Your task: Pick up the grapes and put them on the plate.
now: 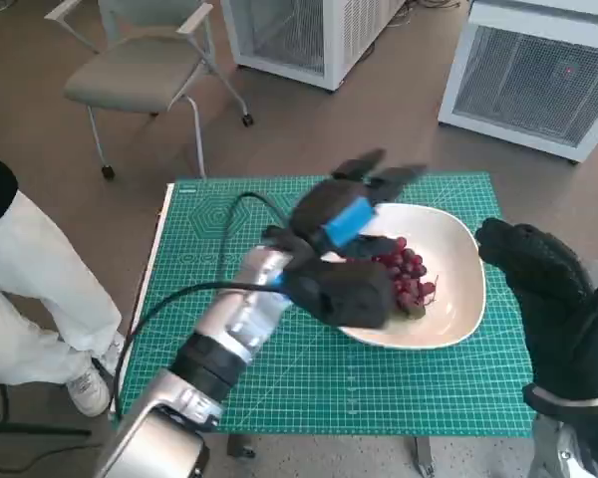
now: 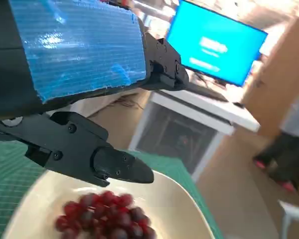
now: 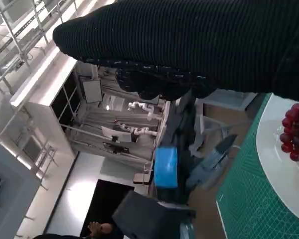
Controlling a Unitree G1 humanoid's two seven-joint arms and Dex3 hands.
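Grapes (image 1: 404, 271) on plate (image 1: 458, 309) — left hand (image 1: 351, 214) above (empty)

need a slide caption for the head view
Red grapes lie on the white plate as the left robot hand hovers open above, right robot hand beside the green mat.

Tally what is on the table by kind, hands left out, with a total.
Grape bunch: 1, lying on the plate
Plate: 1
Green mat: 1
Total: 3
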